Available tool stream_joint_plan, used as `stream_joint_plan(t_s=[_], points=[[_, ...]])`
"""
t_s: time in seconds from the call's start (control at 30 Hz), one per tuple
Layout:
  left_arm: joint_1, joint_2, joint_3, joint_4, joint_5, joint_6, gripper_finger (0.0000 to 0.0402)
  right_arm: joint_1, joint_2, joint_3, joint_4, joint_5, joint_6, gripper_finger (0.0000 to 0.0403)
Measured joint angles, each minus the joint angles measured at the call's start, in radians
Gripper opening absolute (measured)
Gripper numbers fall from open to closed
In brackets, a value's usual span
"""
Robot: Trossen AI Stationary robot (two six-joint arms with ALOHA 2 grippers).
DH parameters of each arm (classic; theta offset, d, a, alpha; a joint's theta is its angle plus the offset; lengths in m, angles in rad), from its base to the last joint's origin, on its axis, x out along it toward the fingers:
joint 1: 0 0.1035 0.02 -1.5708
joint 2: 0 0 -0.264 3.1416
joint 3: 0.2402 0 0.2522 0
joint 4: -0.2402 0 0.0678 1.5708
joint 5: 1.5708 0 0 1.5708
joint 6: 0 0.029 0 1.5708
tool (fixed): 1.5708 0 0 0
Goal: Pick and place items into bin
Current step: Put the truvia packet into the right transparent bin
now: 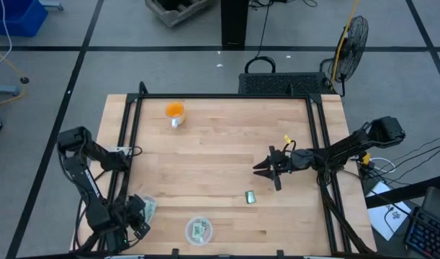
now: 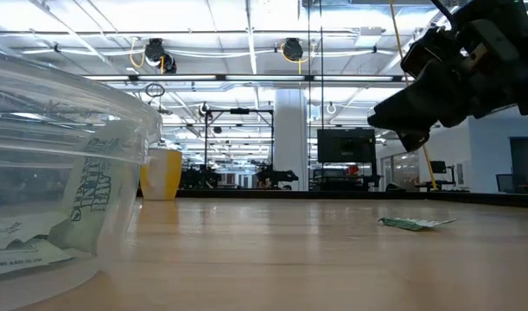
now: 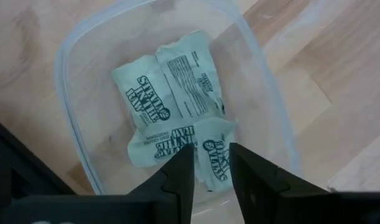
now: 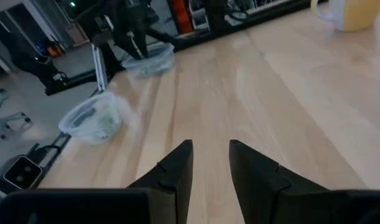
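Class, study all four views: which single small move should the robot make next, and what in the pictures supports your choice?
Probably the right tool should move toward the lone packet on the table and descend over it. That packet lies outside any container near this tool, whose fingers are parted and empty. The left tool hangs over a clear container already holding packets, with nothing between its fingers.

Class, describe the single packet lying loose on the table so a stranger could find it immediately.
Start at the wooden table and find its right half. Below the right pincer lies one small flat green packet. Unlike the other packets, it rests on bare wood, in no container.
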Motion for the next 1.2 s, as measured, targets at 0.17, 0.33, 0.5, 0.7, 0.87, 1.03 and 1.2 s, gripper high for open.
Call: stream_joint_plan(t_s=[0.17, 0.33, 0.5, 0.7, 0.87, 1.03, 1.2], points=[[0.024, -0.029, 0.0, -0.009, -0.003, 0.005, 0.0106, 0.0, 0.0, 0.0, 0.002, -0.001, -0.033, 0.01], [0.067, -0.096, 0.0, -0.029, -0.019, 0.023, 0.0106, 0.0, 0.0, 0.0, -0.062, -0.089, -0.121, 0.01], [0.116, -0.199, 0.0, -0.036, -0.271, 0.14, 0.0106, -0.001, 0.0, 0.0, -0.117, -0.125, -0.131, 0.01], [0.2, -0.334, 0.0, -0.035, -0.554, 0.325, 0.0106, 0.063, 0.057, 0.007, -0.076, -0.155, -0.117, 0.01], [0.294, -0.419, 0.0, -0.035, -0.654, 0.553, 0.0106, 0.133, 0.172, 0.079, 0.001, -0.154, -0.208, 0.0102], [0.393, -0.464, 0.0, -0.035, -0.649, 0.691, 0.0106, 0.158, 0.279, 0.18, -0.052, -0.153, -0.225, 0.0129], [0.453, -0.469, 0.0, -0.034, -0.603, 0.769, 0.0106, 0.171, 0.362, 0.212, -0.096, -0.095, -0.228, 0.0177]])
